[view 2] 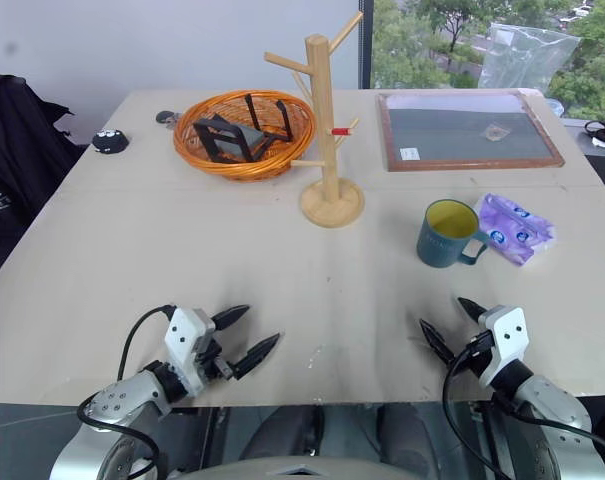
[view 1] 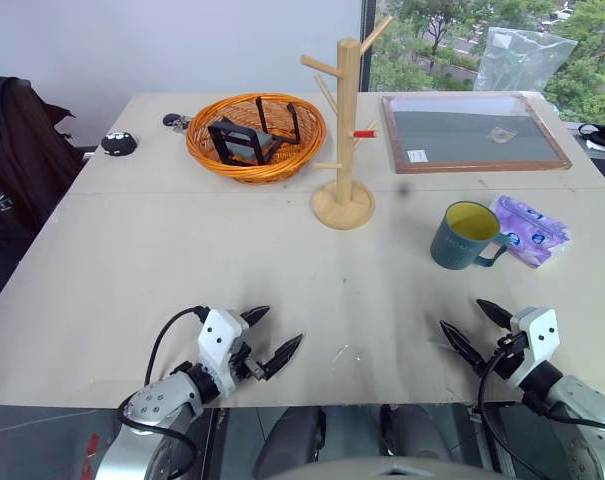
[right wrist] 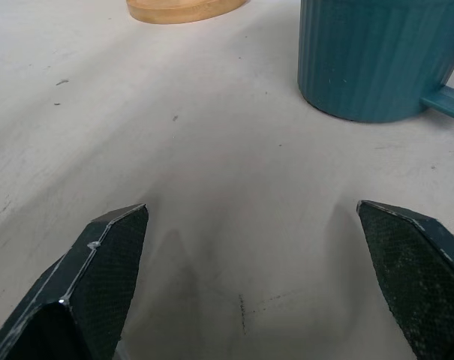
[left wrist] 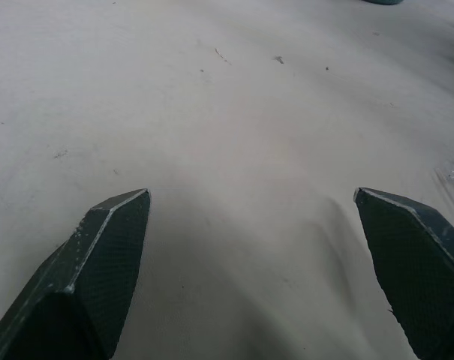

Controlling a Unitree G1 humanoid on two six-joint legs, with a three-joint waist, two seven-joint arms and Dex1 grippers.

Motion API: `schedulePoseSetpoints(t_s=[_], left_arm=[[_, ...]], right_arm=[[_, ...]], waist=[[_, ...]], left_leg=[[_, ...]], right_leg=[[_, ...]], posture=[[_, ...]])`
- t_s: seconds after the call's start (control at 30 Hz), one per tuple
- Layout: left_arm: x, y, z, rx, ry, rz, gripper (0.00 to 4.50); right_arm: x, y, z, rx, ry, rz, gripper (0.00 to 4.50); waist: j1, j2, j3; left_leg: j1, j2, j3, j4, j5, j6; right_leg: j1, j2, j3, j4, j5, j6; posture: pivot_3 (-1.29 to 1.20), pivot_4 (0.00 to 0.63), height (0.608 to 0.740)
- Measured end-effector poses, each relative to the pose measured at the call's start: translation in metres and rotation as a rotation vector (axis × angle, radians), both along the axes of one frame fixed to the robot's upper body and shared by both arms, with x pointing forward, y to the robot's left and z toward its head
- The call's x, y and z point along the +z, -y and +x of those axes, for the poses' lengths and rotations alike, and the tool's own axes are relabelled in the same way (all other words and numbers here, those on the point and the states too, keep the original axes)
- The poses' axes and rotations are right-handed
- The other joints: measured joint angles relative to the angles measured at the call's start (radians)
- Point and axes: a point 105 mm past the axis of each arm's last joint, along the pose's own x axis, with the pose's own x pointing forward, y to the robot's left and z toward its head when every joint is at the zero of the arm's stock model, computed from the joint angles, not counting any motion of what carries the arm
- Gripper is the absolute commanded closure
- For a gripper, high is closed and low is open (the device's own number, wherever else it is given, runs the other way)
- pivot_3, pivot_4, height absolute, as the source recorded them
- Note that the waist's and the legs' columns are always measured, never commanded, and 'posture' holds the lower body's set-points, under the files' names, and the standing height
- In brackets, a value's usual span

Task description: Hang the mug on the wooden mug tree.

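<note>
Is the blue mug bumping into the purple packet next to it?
Cannot tell. In the left eye view the mug's handle overlaps the purple packet, with no visible gap or plain contact.

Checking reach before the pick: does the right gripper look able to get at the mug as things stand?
Probably yes. The right gripper is open, and bare table lies between it and the upright mug.

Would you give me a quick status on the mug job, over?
Left gripper and right gripper open, empty. Mug upright on table, mug tree bare. Path clear.
</note>
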Motion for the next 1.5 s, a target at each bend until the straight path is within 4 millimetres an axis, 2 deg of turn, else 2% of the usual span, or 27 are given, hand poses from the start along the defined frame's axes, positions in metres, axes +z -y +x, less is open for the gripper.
schedulePoseSetpoints(t_s=[0.17, 0.57, 0.83, 0.97, 1.03, 1.13, 1.37, 1.5], left_arm=[[0.001, 0.000, 0.001, 0.000, 0.003, -0.007, 0.03], [0.004, 0.001, 0.008, -0.009, 0.014, -0.010, 0.03], [0.006, 0.002, 0.010, -0.030, 0.006, 0.007, 0.03], [0.031, 0.008, 0.028, -0.129, 0.104, 0.060, 0.03], [0.053, 0.017, 0.037, -0.199, 0.153, 0.046, 0.03], [0.077, 0.036, 0.039, -0.346, 0.187, 0.041, 0.03], [0.107, 0.073, 0.035, -0.563, 0.178, 0.016, 0.03], [0.116, 0.080, 0.039, -0.581, 0.184, 0.051, 0.03]], right_arm=[[-0.004, 0.007, 0.002, 0.014, -0.022, -0.029, 0.00], [-0.004, 0.008, 0.001, 0.015, -0.018, -0.025, 0.00], [-0.004, 0.016, 0.002, -0.068, -0.006, -0.014, 0.00], [0.012, 0.035, 0.019, -0.235, 0.078, -0.029, 0.00], [0.020, 0.045, 0.027, -0.331, 0.114, -0.024, 0.00], [0.023, 0.051, 0.034, -0.429, 0.133, -0.028, 0.00], [0.035, 0.059, 0.047, -0.566, 0.190, -0.029, 0.00], [0.040, 0.053, 0.056, -0.579, 0.215, -0.005, 0.00]], waist=[[0.000, 0.000, 0.000], [0.000, 0.000, 0.000], [0.001, 0.000, 0.000], [0.005, 0.000, 0.000], [0.007, 0.000, 0.000], [0.004, 0.000, 0.000], [-0.009, 0.000, 0.001], [-0.009, 0.000, 0.001]], left_leg=[[0.000, 0.000, 0.000, 0.000, 0.000, 0.000], [0.000, 0.000, 0.000, 0.000, 0.000, 0.000], [0.000, 0.000, 0.000, 0.000, 0.000, 0.000], [0.000, 0.000, 0.000, 0.001, 0.000, 0.000], [0.001, -0.001, 0.000, 0.001, 0.000, -0.001], [0.000, -0.001, 0.000, 0.001, 0.003, -0.005], [0.000, -0.001, 0.000, 0.000, 0.003, -0.004], [0.001, -0.001, 0.001, 0.000, 0.001, -0.002]], right_leg=[[0.000, 0.000, 0.000, 0.000, 0.000, 0.000], [0.000, 0.000, 0.000, 0.000, 0.000, 0.001], [0.000, 0.000, 0.000, 0.000, 0.000, 0.000], [0.000, 0.000, 0.000, 0.003, 0.000, 0.000], [0.000, 0.001, 0.000, 0.003, 0.001, 0.001], [-0.002, 0.001, 0.000, 0.005, 0.002, 0.003], [-0.002, 0.001, 0.001, 0.006, 0.002, 0.003], [-0.002, 0.002, 0.002, 0.008, 0.002, 0.003]], posture=[[0.00, 0.150, 0.740], [0.00, 0.150, 0.740], [0.00, 0.150, 0.740], [0.00, 0.150, 0.740], [0.00, 0.150, 0.740], [0.00, 0.150, 0.740], [0.00, 0.150, 0.740], [0.00, 0.150, 0.740]])
